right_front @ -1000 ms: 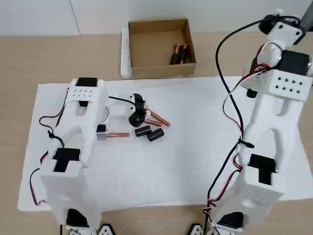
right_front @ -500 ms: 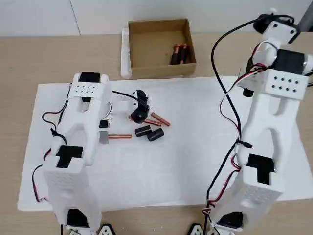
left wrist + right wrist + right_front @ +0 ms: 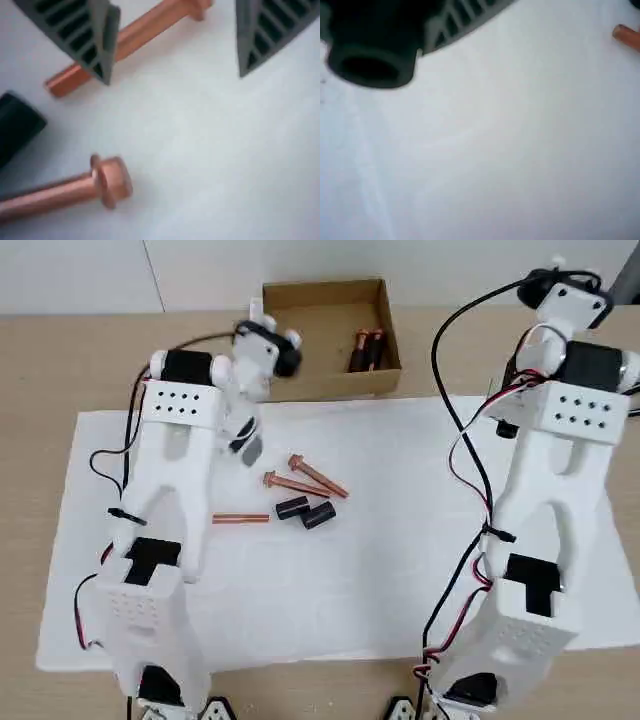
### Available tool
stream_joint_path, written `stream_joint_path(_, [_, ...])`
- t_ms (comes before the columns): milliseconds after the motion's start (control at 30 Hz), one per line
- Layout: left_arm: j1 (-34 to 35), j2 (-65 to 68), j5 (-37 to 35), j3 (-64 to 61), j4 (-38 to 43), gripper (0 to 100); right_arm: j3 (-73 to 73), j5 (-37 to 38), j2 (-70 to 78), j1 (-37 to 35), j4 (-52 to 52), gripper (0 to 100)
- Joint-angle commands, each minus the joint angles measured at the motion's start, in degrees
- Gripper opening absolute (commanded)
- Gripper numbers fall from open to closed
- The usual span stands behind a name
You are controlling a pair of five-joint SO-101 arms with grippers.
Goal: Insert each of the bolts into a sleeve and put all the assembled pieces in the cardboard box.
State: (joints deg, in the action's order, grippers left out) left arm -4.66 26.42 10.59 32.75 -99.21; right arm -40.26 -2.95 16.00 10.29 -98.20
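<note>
Much of the counter is under a white sheet, the cardboard box at its far edge. My left claw hangs wide open and empty just above a bolt, whose long axis slants under one jaw instead of lying between both; I judge a turn is needed before closing. My right claw, well apart, pinches a black sleeve

The bolts look glossy coppery metal, the sleeves matt black, perhaps plastic.

High cam overhead, wrist cams close above sheet, bolts shared
</note>
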Motion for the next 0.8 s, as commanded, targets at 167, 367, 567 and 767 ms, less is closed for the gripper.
stream_joint_path(167, [-1.14, -1.05, -25.41, 6.81, -1.23, 16, -0.26, 0.44, -4.35, 0.13, -0.57, 0.4])
stream_joint_path(367, [2.20, -2.02, -50.90, 0.13, -1.32, 16, -0.26, 0.44, -4.35, 1.19, -0.57, 0.4])
stream_joint_path(567, [2.29, -18.02, -54.51, -2.24, -1.32, 16, -0.26, 0.44, -4.35, 1.10, -0.31, 0.4])
stream_joint_path(767, [-2.81, -39.30, -54.51, -17.10, -1.05, 16, -0.26, 0.44, -4.35, 1.10, -0.22, 0.4])
